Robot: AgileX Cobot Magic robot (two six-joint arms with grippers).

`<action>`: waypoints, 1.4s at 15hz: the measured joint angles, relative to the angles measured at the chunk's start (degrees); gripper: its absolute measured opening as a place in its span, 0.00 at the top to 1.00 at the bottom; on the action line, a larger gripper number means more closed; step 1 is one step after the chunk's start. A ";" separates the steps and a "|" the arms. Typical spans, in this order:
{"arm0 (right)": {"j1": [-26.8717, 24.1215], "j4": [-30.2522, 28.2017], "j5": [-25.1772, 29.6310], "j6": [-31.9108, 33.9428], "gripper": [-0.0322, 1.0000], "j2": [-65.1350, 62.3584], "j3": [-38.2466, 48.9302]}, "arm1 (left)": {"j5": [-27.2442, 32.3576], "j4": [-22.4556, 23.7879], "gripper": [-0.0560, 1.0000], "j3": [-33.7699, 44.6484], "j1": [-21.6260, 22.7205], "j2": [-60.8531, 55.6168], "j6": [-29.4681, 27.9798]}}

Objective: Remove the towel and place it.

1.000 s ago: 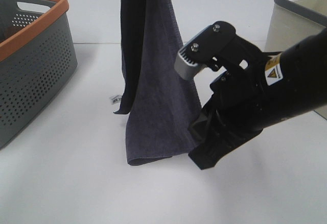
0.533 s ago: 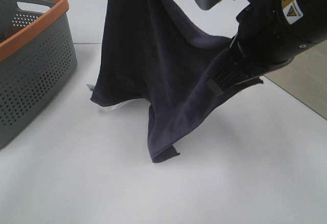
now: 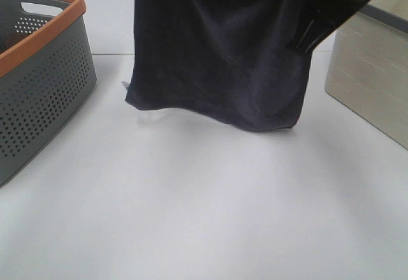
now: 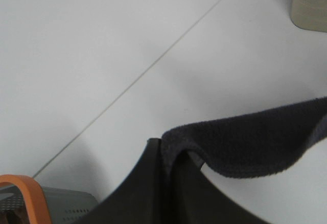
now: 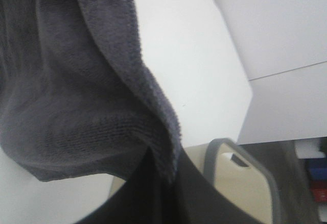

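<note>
The dark navy-grey towel (image 3: 220,57) hangs spread out like a sheet above the white table (image 3: 191,197), its lower edge clear of the surface. My right gripper (image 3: 309,30) holds the towel's right side at the upper right of the exterior view. In the right wrist view the right gripper (image 5: 164,169) is shut on a fold of the towel (image 5: 66,96). The left wrist view shows my left gripper (image 4: 166,150) shut on the hemmed edge of the towel (image 4: 255,142). The left gripper lies above the top of the exterior view.
A grey perforated basket with an orange rim (image 3: 38,69) stands at the left edge of the table. A beige basket with a grey rim (image 3: 376,69) stands at the right. A seam (image 4: 127,86) runs across the table top behind the towel.
My right gripper has risen and swung up to the right with the towel's side. The towel went from hanging narrow and touching the table to stretched wide and lifted off it.
</note>
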 joint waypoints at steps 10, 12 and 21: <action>-15.58 -15.70 -22.63 12.49 0.97 12.78 -11.52 | -21.54 7.28 0.95 0.06 5.73 7.56 -9.22; -16.04 -17.19 -24.01 12.61 0.97 16.73 -16.16 | -29.85 7.22 0.95 0.06 6.88 9.63 -9.22; -24.69 -20.00 -26.59 15.41 0.97 28.59 -30.08 | -45.72 9.80 0.95 0.06 10.94 17.07 -8.77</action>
